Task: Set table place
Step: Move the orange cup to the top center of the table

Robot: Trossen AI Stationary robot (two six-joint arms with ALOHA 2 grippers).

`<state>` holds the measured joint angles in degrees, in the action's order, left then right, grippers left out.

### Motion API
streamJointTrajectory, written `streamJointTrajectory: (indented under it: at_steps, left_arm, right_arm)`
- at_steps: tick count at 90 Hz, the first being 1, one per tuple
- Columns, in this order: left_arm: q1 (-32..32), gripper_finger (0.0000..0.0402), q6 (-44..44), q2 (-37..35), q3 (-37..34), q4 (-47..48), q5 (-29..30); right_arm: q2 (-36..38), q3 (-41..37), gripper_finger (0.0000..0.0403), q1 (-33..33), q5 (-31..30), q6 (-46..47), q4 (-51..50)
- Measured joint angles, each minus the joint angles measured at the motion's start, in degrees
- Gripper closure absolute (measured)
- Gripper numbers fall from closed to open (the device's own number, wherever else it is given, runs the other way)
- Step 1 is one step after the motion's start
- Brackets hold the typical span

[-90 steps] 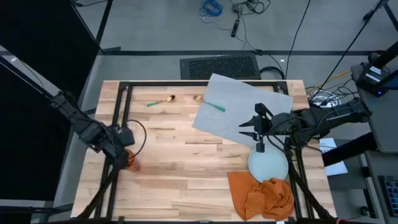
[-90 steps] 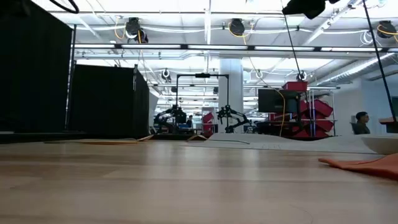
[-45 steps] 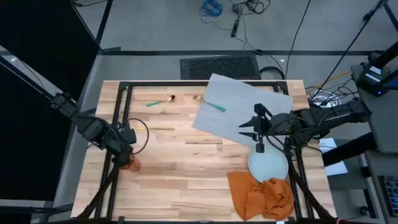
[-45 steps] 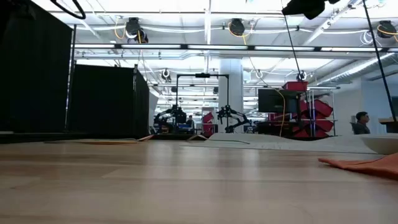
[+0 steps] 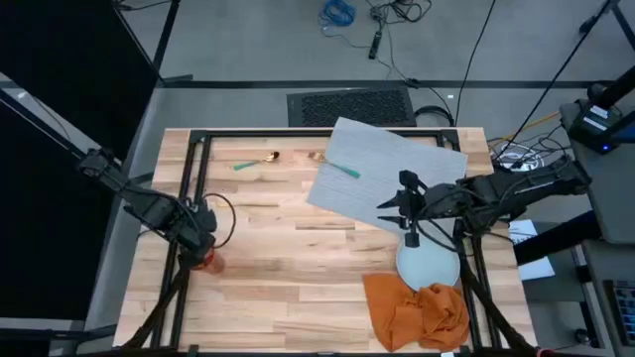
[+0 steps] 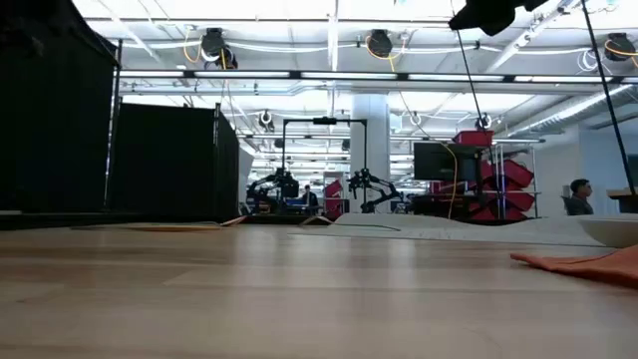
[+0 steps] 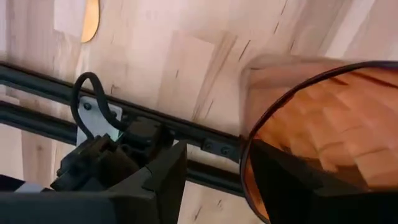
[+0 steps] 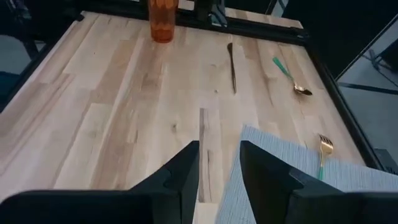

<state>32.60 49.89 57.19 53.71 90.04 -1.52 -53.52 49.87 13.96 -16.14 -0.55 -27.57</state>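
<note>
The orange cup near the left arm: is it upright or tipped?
Upright. The right wrist view shows the orange cup standing tall on the table.

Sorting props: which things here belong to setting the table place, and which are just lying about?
Job: grey woven rectangular placemat; round pale blue plate; crumpled orange cloth napkin; translucent orange cup by left claw; green-handled gold spoon; green-handled gold fork; slim dark knife; right claw over placemat's edge.
Lying about: blue cable coil; black floor grille.

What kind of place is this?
Probably a robotics lab or workshop: more robot arms stand on benches in the background, red storage bins line a wall, and cables trail across the floor.
</note>
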Motion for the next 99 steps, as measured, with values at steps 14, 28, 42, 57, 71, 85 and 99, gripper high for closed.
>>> streamJointTrajectory:
  at_steps: [14,28,42,57,71,85,99]
  left_arm:
    - [0.0,0.0255,-0.31,0.0,0.0,-0.04,0.53]
    - [-0.02,0.0288,-0.13,0.0,0.0,-0.04,4.24]
    - [-0.07,0.0329,0.37,0.0,0.0,-0.04,5.64]
    - [-0.03,0.0385,0.3,0.0,0.0,-0.02,5.0]
    - [-0.02,0.0398,-1.04,-0.04,0.0,-1.87,4.55]
    - [-0.02,0.04,-2.88,0.0,0.02,-3.39,4.76]
    - [-0.17,0.0401,-3.98,0.02,0.02,-4.48,7.14]
  right_arm:
    - [0.0,0.0,0.03,0.0,0.0,-0.32,0.5]
    - [0.0,0.0,0.03,0.0,0.0,-0.53,0.91]
    - [0.0,0.0,0.03,0.02,0.0,-0.34,0.9]
    - [0.0,0.0,0.03,0.02,0.0,-0.34,0.89]
    - [0.0,0.0,0.03,0.02,0.0,-0.34,0.91]
    - [0.0,0.0,0.03,0.02,0.0,-0.34,0.89]
    - [0.0,0.0,0.03,0.02,0.02,-0.31,0.85]
